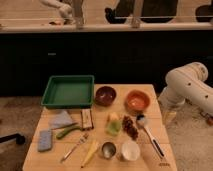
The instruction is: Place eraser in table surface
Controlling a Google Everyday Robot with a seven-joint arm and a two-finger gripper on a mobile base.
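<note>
The eraser (87, 119), a small pale block with dark edges, lies on the light wooden table surface (55, 161), just in front of the green tray. My white arm (187, 86) comes in from the right and bends down beside the table's right edge. The gripper (169, 116) hangs there, well to the right of the eraser and apart from it, open and with nothing in it.
A green tray (68, 91) sits at the back left, with a dark bowl (105, 95) and an orange bowl (137, 100) beside it. A pale blue cloth (62, 120), a sponge (45, 140), a banana (91, 152), a metal cup (108, 149), a white cup (130, 150) and a brush (148, 132) crowd the front.
</note>
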